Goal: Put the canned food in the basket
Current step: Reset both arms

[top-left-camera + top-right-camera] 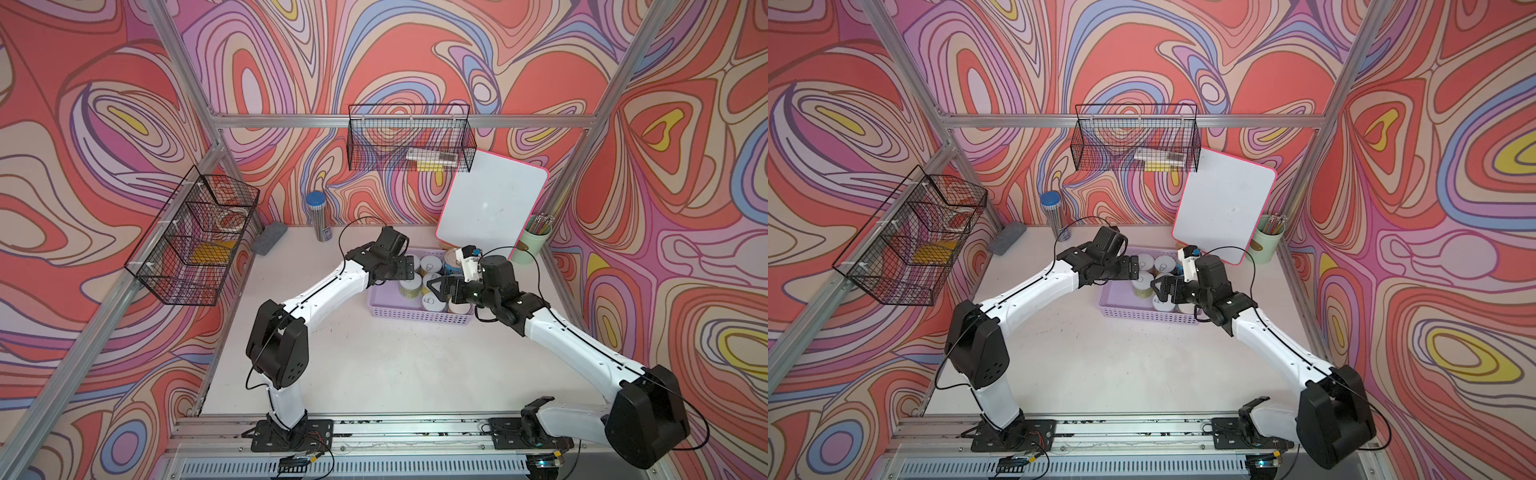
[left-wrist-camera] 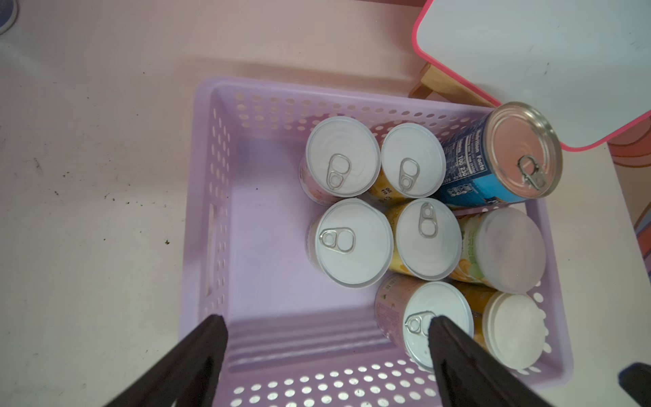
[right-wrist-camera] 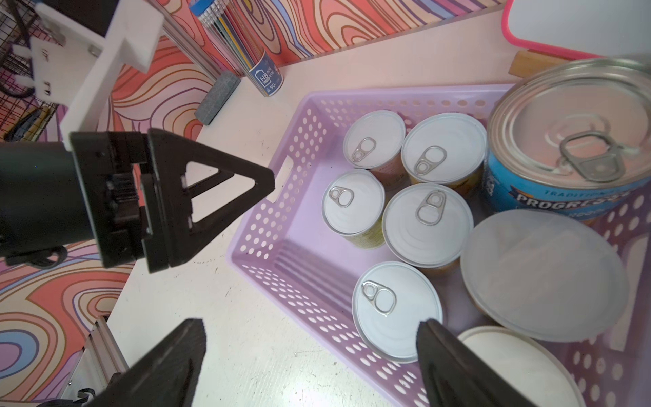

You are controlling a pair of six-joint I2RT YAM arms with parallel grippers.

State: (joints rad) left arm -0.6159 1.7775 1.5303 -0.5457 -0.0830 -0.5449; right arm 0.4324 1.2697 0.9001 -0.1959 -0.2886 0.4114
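Note:
The lavender basket (image 1: 419,318) (image 1: 1142,318) sits on the white table toward the back right. Several cans of the canned food stand upright in it with white pull-tab lids (image 2: 354,241) (image 3: 428,223). A larger blue-labelled can (image 2: 500,158) (image 3: 570,141) leans at the far corner, and two tins with plastic lids (image 2: 507,248) stand beside it. My left gripper (image 2: 326,322) (image 1: 409,266) hovers open over the basket's bare half, holding nothing. My right gripper (image 3: 310,326) (image 1: 434,291) is open too, hovering above the cans in the basket.
A pink-edged whiteboard (image 1: 492,203) leans behind the basket on a wooden block (image 2: 444,84). A green pencil cup (image 1: 530,245) stands to its right. A clear pencil tube (image 1: 320,216) and a grey eraser (image 1: 270,243) sit at the back left. Black wire baskets (image 1: 195,245) (image 1: 409,143) hang on the walls.

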